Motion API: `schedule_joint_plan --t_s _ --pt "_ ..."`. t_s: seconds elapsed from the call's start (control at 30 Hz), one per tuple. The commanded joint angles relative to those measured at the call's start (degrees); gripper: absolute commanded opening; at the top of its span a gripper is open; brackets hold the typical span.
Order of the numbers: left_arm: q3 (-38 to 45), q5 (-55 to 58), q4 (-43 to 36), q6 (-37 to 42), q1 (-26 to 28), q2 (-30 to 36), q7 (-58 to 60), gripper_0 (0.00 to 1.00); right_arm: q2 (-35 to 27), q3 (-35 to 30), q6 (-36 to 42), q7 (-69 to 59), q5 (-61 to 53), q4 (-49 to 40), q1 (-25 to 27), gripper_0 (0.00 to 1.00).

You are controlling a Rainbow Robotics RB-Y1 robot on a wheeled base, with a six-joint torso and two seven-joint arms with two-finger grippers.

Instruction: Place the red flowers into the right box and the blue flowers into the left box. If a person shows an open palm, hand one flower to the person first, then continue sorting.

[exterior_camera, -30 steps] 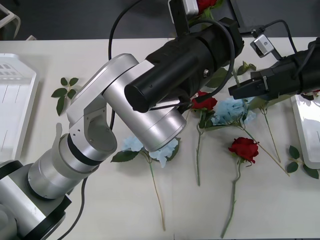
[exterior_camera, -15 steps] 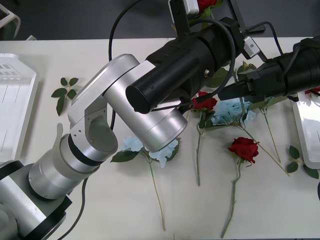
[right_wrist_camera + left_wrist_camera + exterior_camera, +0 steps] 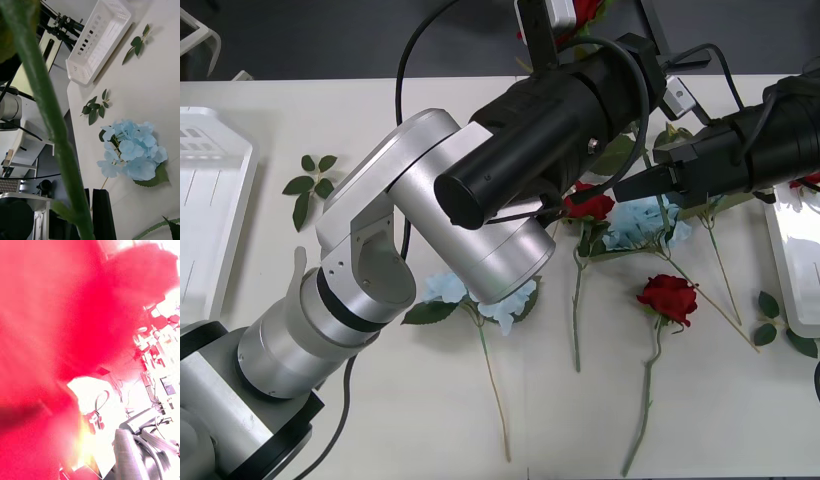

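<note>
At twelve o'clock on the worktop, the left gripper is releasing a red rose, fingers opening, while the right gripper, fingers' state untellable, is hovering over unsorted red flowers and blue flowers; both boxes are looking unfilled.

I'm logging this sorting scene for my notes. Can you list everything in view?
red roses: two, deep red, lying on the table right of centre; a third bloom at the far edge
blue hydrangeas: two, pale blue, one mid-table, one partly under the left arm
leaf sprigs: three, green, near the left box and the right box
left box: one, white, left edge
right box: one, white, right edge
table: one, white
left gripper: far edge, by the third bloom
right gripper: black, over the mid-table flowers
</note>
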Motion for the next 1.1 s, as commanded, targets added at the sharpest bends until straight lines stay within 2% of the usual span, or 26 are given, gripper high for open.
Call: schedule_joint_plan --t_s 0.03,0.43,0.6,0.77,0.87,1.0,1.1 --pt "-0.75 -0.86 -0.92 -0.94 -2.71 -1.83 2.14 1.00 -0.01 0.53 0.17 -1.82 0.37 -1.36 -2.11 0.00" --pt "-0.39 -0.07 -1.01 -1.55 -2.89 -1.13 2.58 1.00 -2.38 0.53 0.08 -4.10 -0.43 1.02 -2.19 0.00" --pt "0.84 7.76 -3.12 -2.52 -2.54 3.09 2.14 1.00 -7.57 -1.32 -0.53 -9.38 -1.57 7.17 -2.19 0.00" --pt "3.30 15.67 -6.99 -2.52 -1.31 8.37 1.00 1.00 -12.49 -4.75 -0.53 -10.34 5.38 12.62 -2.19 0.00" --pt "6.37 24.89 -9.80 -2.08 0.72 12.41 -5.42 1.00 -16.09 -5.01 -1.06 -9.82 10.65 17.89 -2.28 0.00" --pt "9.71 33.95 -12.79 -1.64 4.58 16.01 -13.33 1.00 -20.75 -5.19 -0.80 -10.08 11.35 24.75 -2.28 0.00" --pt "13.40 40.54 -16.57 3.11 8.54 18.21 -22.03 1.00 -23.56 -5.19 -0.97 -9.55 14.87 30.55 -2.28 0.00"
